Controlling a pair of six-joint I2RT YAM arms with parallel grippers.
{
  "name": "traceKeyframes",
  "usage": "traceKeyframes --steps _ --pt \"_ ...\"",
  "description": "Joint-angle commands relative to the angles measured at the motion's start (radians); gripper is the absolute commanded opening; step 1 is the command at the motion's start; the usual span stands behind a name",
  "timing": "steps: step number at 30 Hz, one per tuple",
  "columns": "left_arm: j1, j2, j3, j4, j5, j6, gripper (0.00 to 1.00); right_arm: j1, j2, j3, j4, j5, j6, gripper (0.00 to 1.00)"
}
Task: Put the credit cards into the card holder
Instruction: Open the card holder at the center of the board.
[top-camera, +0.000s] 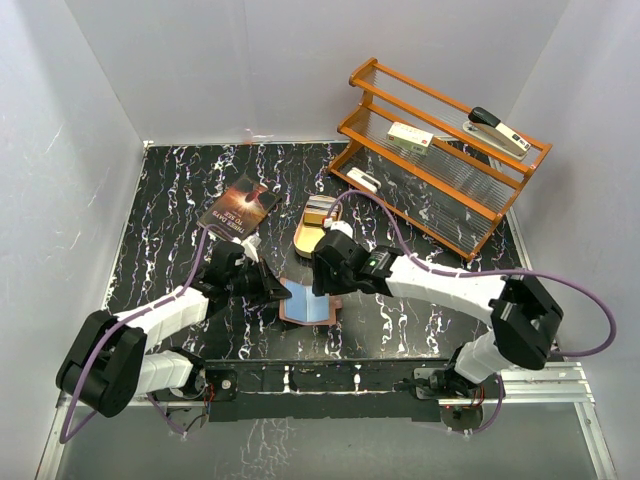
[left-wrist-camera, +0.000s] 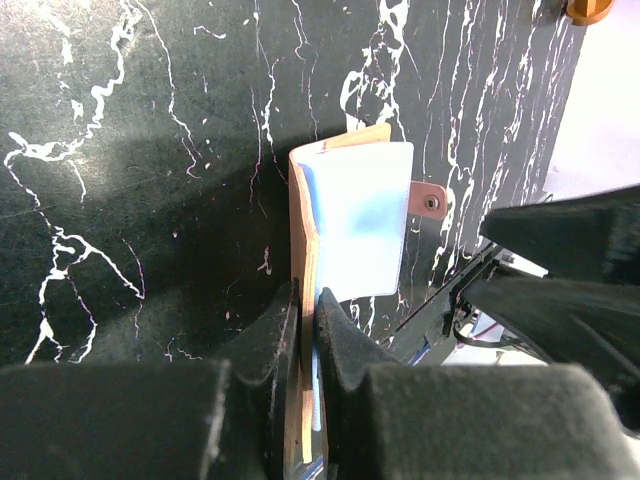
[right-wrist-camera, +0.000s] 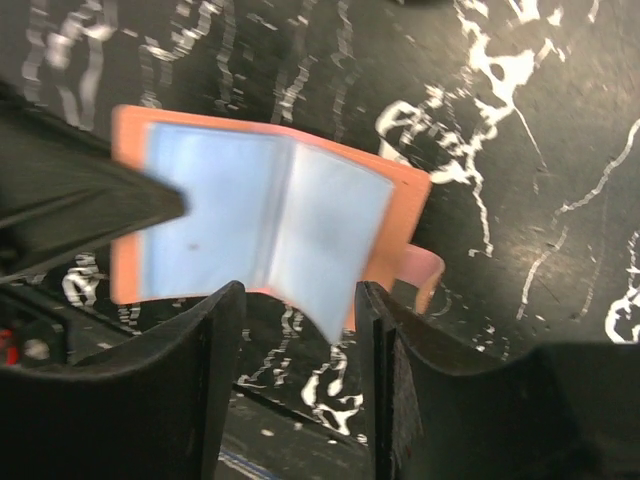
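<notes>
The card holder (top-camera: 308, 303) lies open on the black marbled table, reddish-brown with pale blue inner sleeves. My left gripper (top-camera: 272, 287) is shut on its left edge; in the left wrist view the fingertips (left-wrist-camera: 340, 330) pinch the leather and a sleeve of the holder (left-wrist-camera: 355, 225), and the snap tab (left-wrist-camera: 428, 200) sticks out at the right. My right gripper (top-camera: 325, 281) hovers open over the holder's right side. In the right wrist view the gripper (right-wrist-camera: 298, 300) is empty, with a curled sleeve corner of the holder (right-wrist-camera: 270, 215) between the fingers. A stack of credit cards (top-camera: 319, 209) rests at the tin behind.
A tan oval tin (top-camera: 307, 239) sits just behind the holder. A dark book (top-camera: 238, 210) lies at the back left. An orange rack (top-camera: 440, 170) at the back right carries a stapler (top-camera: 498, 130) and a white box with green print (top-camera: 410, 137).
</notes>
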Motion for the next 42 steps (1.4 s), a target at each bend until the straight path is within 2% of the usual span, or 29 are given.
traceKeyframes --steps 1,8,12,16,18,24,28,31,35,38,40,42 --pt "-0.003 -0.021 0.03 -0.006 0.028 -0.005 0.0 0.004 -0.064 0.063 0.072 -0.051 -0.018 0.44" --pt "-0.002 -0.018 0.021 -0.005 0.011 -0.007 0.0 0.004 -0.009 0.003 0.226 -0.145 -0.014 0.29" --pt "-0.002 -0.01 0.038 -0.051 -0.027 0.018 0.12 0.004 0.05 -0.014 0.25 -0.141 -0.023 0.26" --pt "-0.003 -0.006 0.047 -0.083 -0.057 0.042 0.31 0.004 0.094 -0.045 0.246 -0.109 -0.031 0.24" --pt "-0.002 -0.005 0.048 -0.09 -0.066 0.055 0.37 0.004 0.108 -0.067 0.249 -0.097 -0.031 0.24" --pt "-0.003 0.001 0.041 -0.115 -0.082 0.089 0.42 0.004 0.111 -0.119 0.239 -0.06 -0.023 0.24" --pt "-0.002 0.01 0.043 -0.116 -0.082 0.098 0.41 0.005 0.106 -0.149 0.244 -0.054 -0.015 0.24" --pt "-0.002 0.015 0.04 -0.114 -0.087 0.105 0.36 0.005 0.103 -0.162 0.25 -0.053 -0.013 0.24" --pt "-0.003 0.021 0.044 -0.118 -0.087 0.113 0.15 0.005 0.096 -0.155 0.24 -0.048 -0.026 0.24" --pt "-0.002 0.014 0.05 -0.123 -0.073 0.115 0.04 0.004 0.069 -0.148 0.258 -0.052 -0.077 0.25" --pt "-0.003 0.005 0.053 -0.123 -0.058 0.112 0.0 0.004 0.044 -0.131 0.272 -0.051 -0.141 0.25" --pt "-0.002 -0.005 0.053 -0.119 -0.042 0.112 0.0 0.004 0.017 -0.094 0.274 -0.045 -0.196 0.26"
